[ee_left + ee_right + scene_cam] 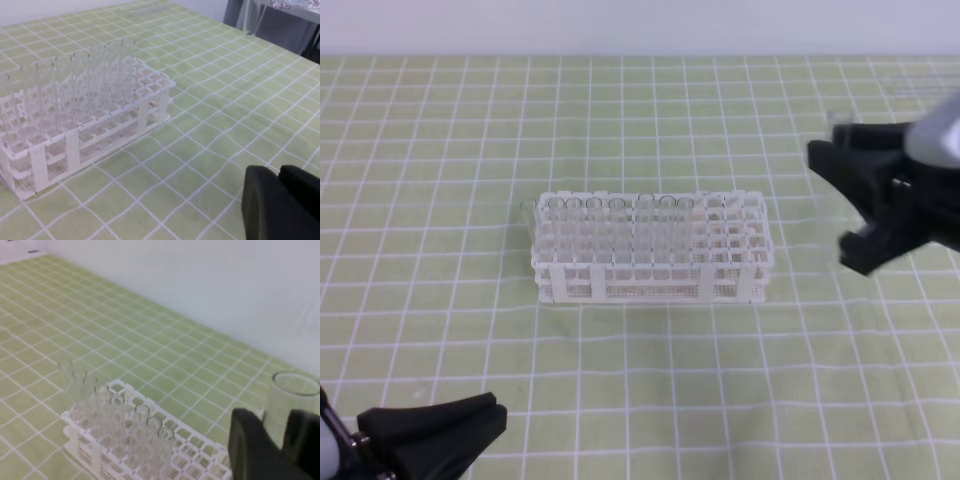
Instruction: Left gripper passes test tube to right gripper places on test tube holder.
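Gripping an upright test tube (827, 195), the right gripper (842, 200) hovers just right of the rack (650, 250); the left gripper (470, 425), jaws closed and empty, waits nearby.

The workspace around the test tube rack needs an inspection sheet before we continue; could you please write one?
Surface: green checked cloth, flat.
Job's things: white test tube holder at centre, clear tubes filling its left part; test tube upright in the right gripper.
Clutter: nothing seen.
Grippers: right gripper closed on the test tube, to the right of the holder; left gripper shut, empty, at the near left edge.
Cables: nothing seen.
Surroundings: pale wall; grey furniture beyond the cloth.
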`<state>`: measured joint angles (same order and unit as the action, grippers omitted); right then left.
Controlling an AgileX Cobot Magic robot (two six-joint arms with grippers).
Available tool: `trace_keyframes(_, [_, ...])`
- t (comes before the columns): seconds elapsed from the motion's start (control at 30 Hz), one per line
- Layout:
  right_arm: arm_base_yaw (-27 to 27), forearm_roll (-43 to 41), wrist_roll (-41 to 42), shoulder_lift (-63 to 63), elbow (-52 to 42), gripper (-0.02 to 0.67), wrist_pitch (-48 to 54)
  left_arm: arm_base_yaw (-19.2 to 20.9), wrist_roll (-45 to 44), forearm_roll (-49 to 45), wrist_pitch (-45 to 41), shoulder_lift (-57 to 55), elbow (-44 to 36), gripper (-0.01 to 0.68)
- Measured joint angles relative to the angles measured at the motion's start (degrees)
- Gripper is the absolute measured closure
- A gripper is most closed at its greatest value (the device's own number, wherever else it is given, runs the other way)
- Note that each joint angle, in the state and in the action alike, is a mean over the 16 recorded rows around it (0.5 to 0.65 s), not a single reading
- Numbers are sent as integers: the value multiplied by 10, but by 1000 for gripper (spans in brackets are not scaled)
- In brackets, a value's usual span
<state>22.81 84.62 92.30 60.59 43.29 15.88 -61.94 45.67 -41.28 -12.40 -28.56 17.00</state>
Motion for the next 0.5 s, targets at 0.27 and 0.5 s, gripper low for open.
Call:
trace_keyframes(0.27, [113, -140, -229, 81, 39, 544, -213, 0, 0, 0, 0, 0, 0, 635])
trace_keyframes(0.5, [194, -262, -417, 155, 48, 544, -384, 0, 0, -1, 0, -1, 0, 635])
